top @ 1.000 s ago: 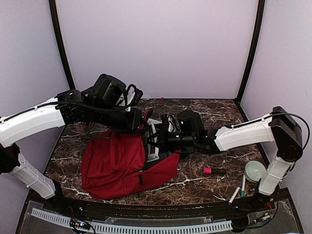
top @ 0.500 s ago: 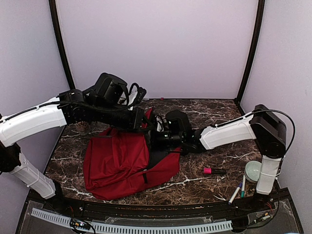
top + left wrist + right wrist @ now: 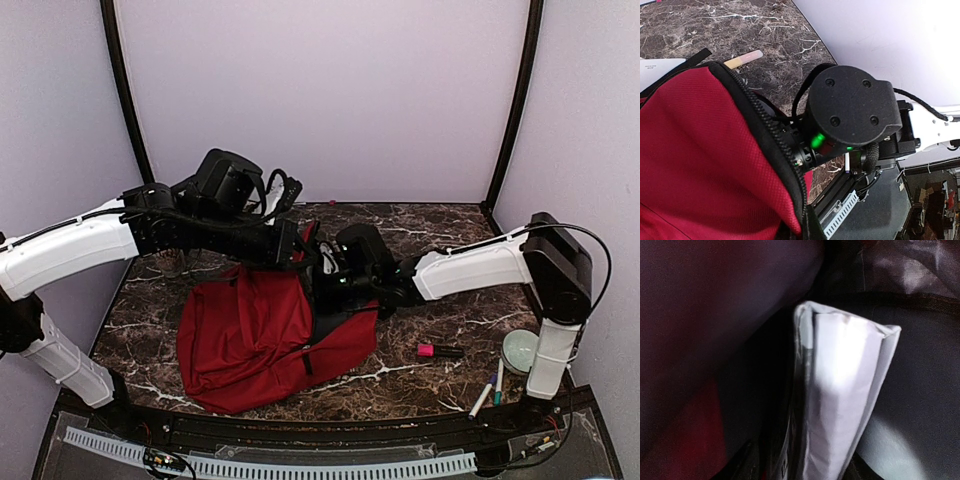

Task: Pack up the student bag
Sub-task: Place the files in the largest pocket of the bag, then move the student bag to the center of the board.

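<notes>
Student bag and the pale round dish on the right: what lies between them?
A pink-and-black marker lies between student bag and dish, touching neither; top external view.

Robot lab enclosure, plain lilac walls (image 3: pixel 320 100), black frame posts (image 3: pixel 516 110), dark marble-patterned table (image 3: pixel 450 232), slotted cable duct (image 3: pixel 270 466).

Paper booklet (image 3: pixel 840 390) inside student bag (image 3: pixel 250 330); pens (image 3: pixel 490 388) rightward.

No readable text, label or number; only faint, illegible print on the white paper (image 3: pixel 660 70).
</notes>
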Robot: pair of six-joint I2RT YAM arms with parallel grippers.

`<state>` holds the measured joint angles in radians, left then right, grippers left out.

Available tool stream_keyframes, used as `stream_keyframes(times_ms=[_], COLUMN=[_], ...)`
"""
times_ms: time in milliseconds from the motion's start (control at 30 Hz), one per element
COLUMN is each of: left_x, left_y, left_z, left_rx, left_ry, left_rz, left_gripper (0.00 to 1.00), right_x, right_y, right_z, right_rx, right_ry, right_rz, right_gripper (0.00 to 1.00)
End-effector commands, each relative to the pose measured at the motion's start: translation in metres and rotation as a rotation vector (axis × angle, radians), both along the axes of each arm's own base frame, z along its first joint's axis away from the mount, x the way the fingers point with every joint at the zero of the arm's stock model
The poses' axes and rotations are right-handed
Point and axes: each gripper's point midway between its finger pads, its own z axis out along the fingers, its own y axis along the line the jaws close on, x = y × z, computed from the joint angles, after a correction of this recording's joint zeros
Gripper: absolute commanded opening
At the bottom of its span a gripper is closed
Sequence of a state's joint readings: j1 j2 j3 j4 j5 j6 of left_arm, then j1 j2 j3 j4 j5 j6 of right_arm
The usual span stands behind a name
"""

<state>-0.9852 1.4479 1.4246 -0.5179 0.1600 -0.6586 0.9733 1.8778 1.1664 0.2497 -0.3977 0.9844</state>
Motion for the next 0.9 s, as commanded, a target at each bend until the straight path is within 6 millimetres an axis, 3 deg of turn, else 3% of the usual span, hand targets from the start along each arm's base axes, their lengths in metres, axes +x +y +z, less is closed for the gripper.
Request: stream_keyframes(times_ms=[0, 400, 433, 567, 867], left_x=[0.004, 0.0, -0.001, -0.003, -0.005], left_y=[-0.002, 0.011, 0.012, 0.015, 0.017], left_z=[0.025, 0.007, 0.004, -0.006, -0.028], left_rx=[-0.075, -0.042, -0.037, -0.03, -0.019], left_ry=[-0.064, -0.045, -0.041, -0.026, 0.007], left_rz=[0.001, 0.022, 0.023, 0.028, 0.039], left_gripper=[0.0, 0.0, 0.0, 0.0, 0.0], right_x=[-0.001, -0.003, -0.002, 0.0, -0.001], right_y=[-0.012, -0.055, -0.061, -0.079, -0.136], right_z=[0.036, 0.068, 0.082, 0.099, 0.11], right_rx=[-0.022, -0.132, -0.121, -0.151, -0.275], right_ry=[-0.092, -0.187, -0.213, -0.268, -0.336], right_rz=[0.014, -0.058, -0.078, -0.126, -0.242], right_gripper=[0.53, 0.7, 0.72, 0.78, 0.86])
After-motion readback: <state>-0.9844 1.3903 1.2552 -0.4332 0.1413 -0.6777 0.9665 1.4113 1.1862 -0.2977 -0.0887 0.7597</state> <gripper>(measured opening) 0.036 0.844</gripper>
